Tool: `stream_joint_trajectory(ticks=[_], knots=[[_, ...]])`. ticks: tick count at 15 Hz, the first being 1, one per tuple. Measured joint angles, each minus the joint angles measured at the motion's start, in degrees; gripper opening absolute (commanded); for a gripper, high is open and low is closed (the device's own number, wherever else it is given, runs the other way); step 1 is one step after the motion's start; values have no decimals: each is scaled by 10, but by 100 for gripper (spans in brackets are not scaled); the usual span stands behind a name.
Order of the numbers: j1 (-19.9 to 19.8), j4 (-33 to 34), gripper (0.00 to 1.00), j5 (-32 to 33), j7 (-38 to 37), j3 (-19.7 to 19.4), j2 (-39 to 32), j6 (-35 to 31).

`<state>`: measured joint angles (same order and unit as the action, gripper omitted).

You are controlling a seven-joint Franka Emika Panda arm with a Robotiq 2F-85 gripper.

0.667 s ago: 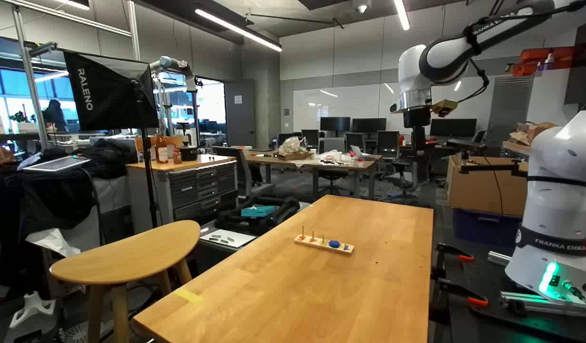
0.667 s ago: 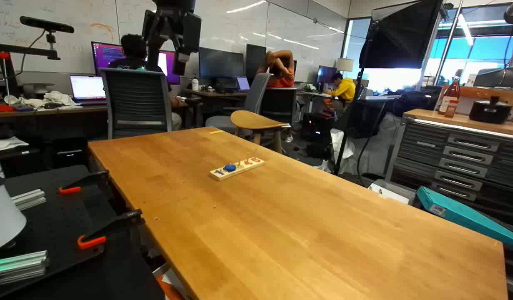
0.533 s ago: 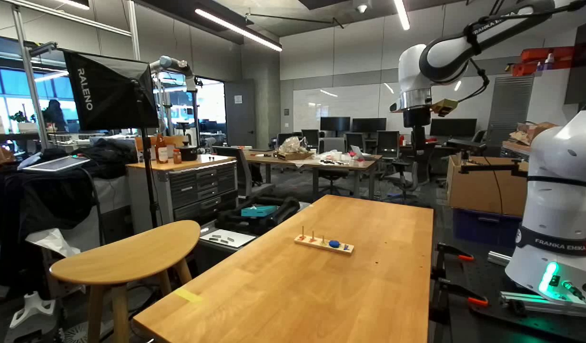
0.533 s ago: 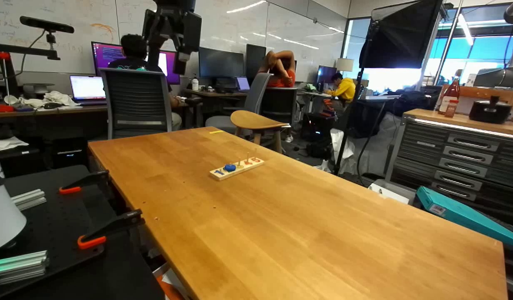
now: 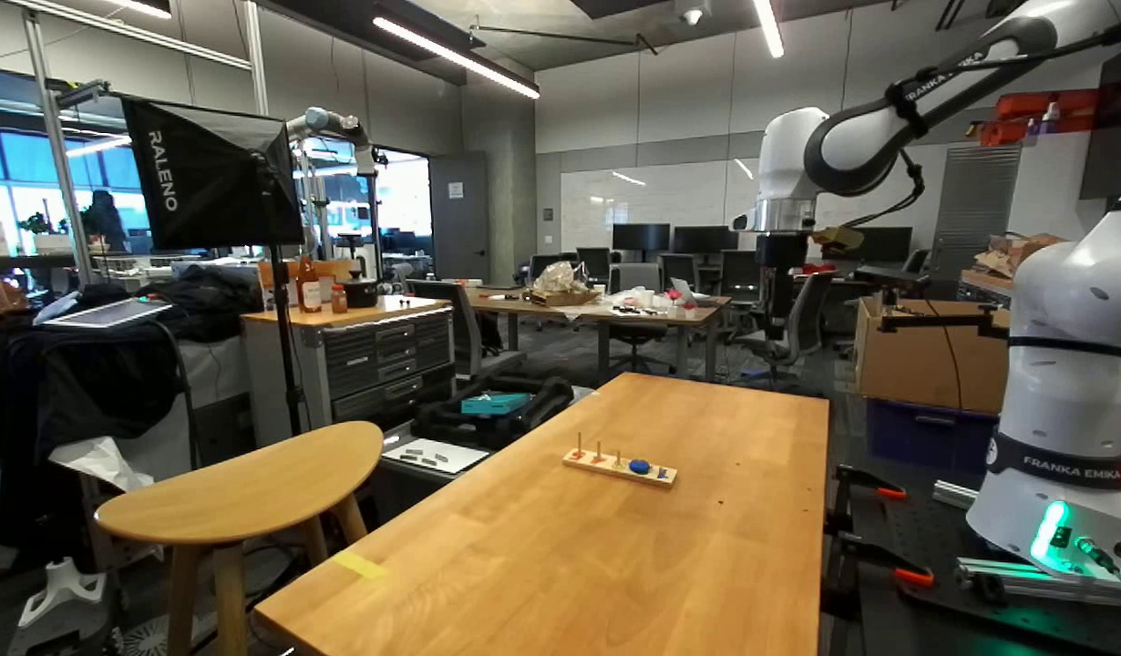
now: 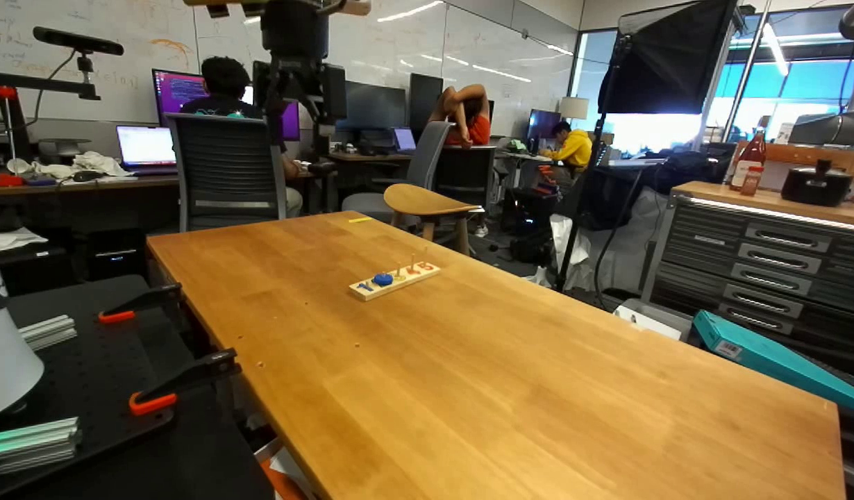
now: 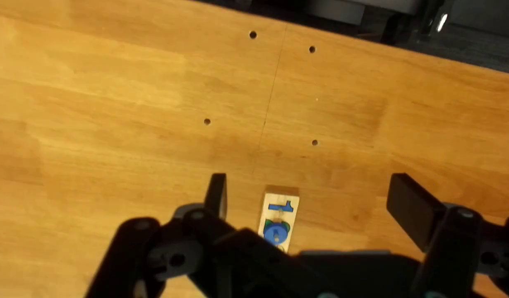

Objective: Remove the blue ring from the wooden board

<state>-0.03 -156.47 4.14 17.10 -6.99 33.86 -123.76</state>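
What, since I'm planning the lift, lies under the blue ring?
The wooden board, with green marking peeking out from under the blue ring. The marking's covered part, and so its full shape, cannot be seen.

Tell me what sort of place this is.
Probably a robotics lab within an office: a robot arm stands beside the wooden table, and an exterior view shows computer screens and a whiteboard with handwriting.

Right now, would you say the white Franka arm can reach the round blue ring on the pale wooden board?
Likely yes: the open black two-fingered gripper hangs above the wooden table, and nothing visible rests on the ring, though the wooden peg through it suggests lifting upward.
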Motion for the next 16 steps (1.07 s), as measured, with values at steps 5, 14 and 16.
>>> stream_joint_trajectory(ticks=[5,14,16], knots=[[52,-25,100,-28,-9,30,-102,-224],[58,117,100,-33,-82,57,-397,-361],[58,160,100,-29,-101,57,-447,-361]])
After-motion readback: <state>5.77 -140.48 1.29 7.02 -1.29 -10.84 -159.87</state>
